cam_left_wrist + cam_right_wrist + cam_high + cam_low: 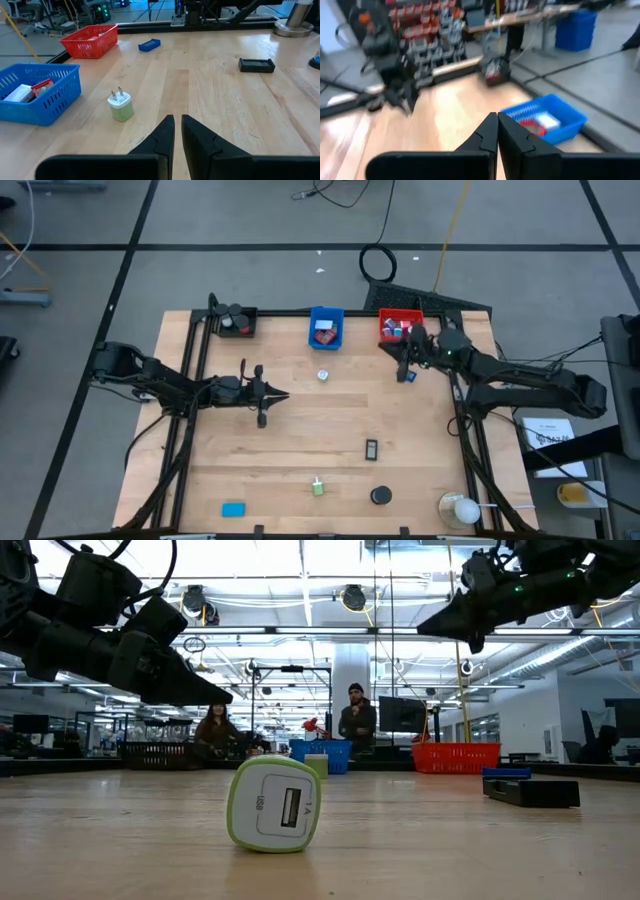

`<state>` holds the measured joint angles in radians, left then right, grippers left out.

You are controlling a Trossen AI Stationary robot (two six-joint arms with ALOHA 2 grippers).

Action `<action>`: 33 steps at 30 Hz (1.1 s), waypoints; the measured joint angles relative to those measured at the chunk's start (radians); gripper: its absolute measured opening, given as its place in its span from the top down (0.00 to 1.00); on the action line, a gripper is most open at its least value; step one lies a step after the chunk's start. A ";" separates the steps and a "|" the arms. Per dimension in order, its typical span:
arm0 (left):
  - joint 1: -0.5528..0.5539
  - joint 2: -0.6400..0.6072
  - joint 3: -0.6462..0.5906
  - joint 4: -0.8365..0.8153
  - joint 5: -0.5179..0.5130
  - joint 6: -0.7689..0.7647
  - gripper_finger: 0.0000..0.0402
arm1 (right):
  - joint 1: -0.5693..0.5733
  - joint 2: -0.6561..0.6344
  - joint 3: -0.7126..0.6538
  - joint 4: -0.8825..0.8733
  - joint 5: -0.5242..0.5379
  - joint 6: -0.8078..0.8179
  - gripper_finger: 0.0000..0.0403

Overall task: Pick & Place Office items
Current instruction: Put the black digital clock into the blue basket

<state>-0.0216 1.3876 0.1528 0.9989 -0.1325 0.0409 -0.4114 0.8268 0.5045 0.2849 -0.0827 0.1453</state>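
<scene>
The office items lie scattered on the table. A green-and-white charger [318, 487] [275, 805] stands near the front edge. A second charger [323, 375] [120, 105] lies before the blue bin [325, 328]. There are also a black block [371, 448] [256, 65], a black disc [380, 496], a blue block [233, 509] and a small blue piece [408, 376] [149, 45]. My right gripper [402, 355] [497, 117] is shut and empty, held high beside the red bin [400, 327]. My left gripper [283, 395] [177, 120] is shut and empty at mid-left, above the table.
A black bin [235, 320] sits at the far left corner. Blue and red bins hold a few items. A roundish white object on a round metal base stands at the near right corner. Bare wood lies between the arms. People sit beyond the table's far edge [350, 720].
</scene>
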 joint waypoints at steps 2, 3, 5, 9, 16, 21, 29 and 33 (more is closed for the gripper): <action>0.000 0.000 0.000 0.000 0.000 0.004 0.90 | 0.035 0.001 0.000 -0.043 0.006 -0.001 1.00; 0.000 0.000 0.000 0.000 0.000 0.003 0.90 | 0.056 0.003 0.000 -0.056 0.017 -0.001 1.00; 0.000 0.000 0.000 0.000 0.000 -0.001 0.90 | 0.108 0.013 0.000 -0.074 0.068 -0.006 1.00; 0.000 0.000 0.000 0.000 0.000 0.004 0.90 | 0.220 0.026 0.000 -0.092 0.165 -0.034 1.00; 0.000 0.000 0.000 0.000 0.000 0.010 0.90 | 0.431 0.027 0.000 -0.166 0.320 -0.035 1.00; 0.000 0.000 0.007 0.006 0.001 -0.002 0.90 | 0.560 0.027 0.000 -0.186 0.403 -0.034 1.00; -0.007 0.000 0.044 -0.005 0.009 -0.218 0.90 | 0.689 0.027 0.000 -0.200 0.528 -0.034 1.00; -0.018 0.000 0.121 -0.149 0.039 -0.228 0.90 | 0.718 0.031 0.000 -0.200 0.576 -0.025 1.00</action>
<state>-0.0397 1.3876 0.2739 0.8499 -0.0934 -0.1871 0.3069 0.8576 0.5045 0.0851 0.4934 0.1204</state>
